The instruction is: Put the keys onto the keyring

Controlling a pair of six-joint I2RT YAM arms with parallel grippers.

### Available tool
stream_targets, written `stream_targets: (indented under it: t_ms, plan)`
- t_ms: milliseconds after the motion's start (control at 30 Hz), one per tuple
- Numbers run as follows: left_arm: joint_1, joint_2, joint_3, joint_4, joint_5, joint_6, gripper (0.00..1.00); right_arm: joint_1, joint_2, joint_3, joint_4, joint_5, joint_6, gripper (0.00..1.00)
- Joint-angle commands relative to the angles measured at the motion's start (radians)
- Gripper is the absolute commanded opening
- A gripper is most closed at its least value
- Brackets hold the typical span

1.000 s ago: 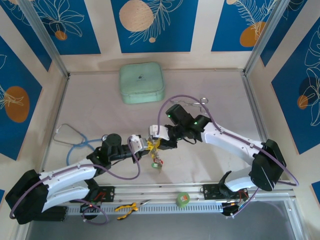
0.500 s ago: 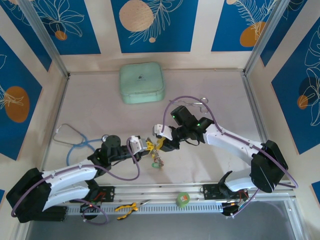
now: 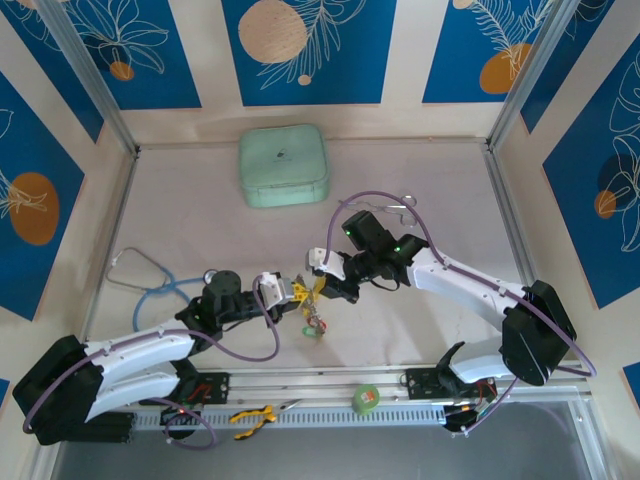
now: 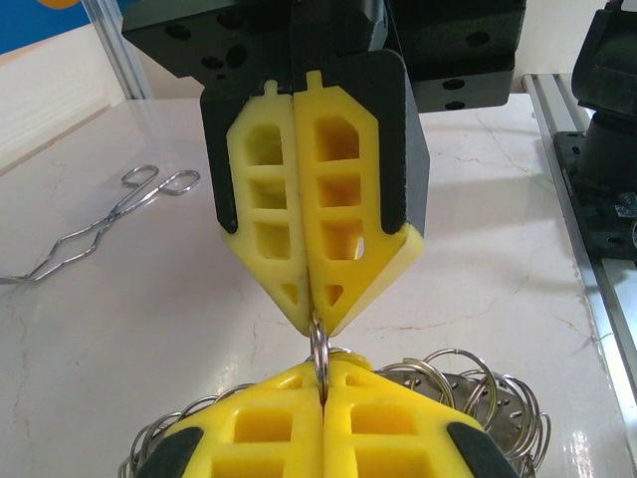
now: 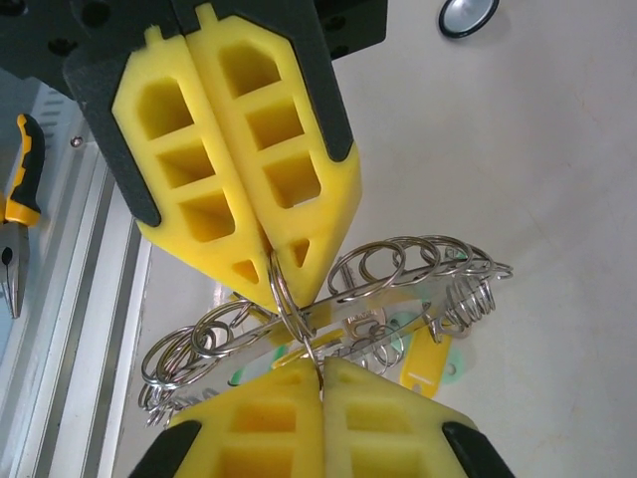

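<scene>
My left claw (image 4: 321, 386) and right claw (image 4: 317, 309) are both pinched tight on one thin split ring (image 4: 318, 346) of the keyring (image 4: 478, 390), held over the desk (image 4: 149, 329) with the keys (image 5: 424, 360) dangling beneath, so any uneven tug could slip it free and drop everything.

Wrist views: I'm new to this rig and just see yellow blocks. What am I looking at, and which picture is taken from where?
Those yellow blocks are gripper finger pads. The overhead camera looks down on the table from behind the robot; each wrist camera sees its own fingers at the bottom, the other gripper's above. The left gripper and right gripper are shut on one small wire ring of the key bunch. Forceps, a stethoscope and a green case lie on the table.
</scene>
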Motion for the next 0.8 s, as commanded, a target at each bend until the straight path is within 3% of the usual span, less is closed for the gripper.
stream_targets:
  t_ms: [0,300,467,600,767]
  plan:
    - [-0.004,-0.004,-0.006,0.087,0.048,-0.016,0.0,-0.004,0.007,0.001,-0.013,-0.025,0.008,0.0]
    - [-0.004,0.019,-0.023,0.189,0.078,-0.036,0.0,0.006,0.087,0.036,0.0,-0.063,0.022,0.0]
    - [-0.003,0.011,-0.029,0.18,0.068,-0.033,0.0,-0.029,-0.001,-0.038,0.092,-0.074,0.082,0.28]
    - [-0.003,0.015,-0.046,0.21,0.064,-0.053,0.0,-0.046,-0.081,-0.126,0.154,-0.067,0.114,0.34]
    - [-0.003,0.05,-0.065,0.288,0.056,-0.098,0.0,0.001,-0.086,-0.203,0.241,0.01,0.157,0.35]
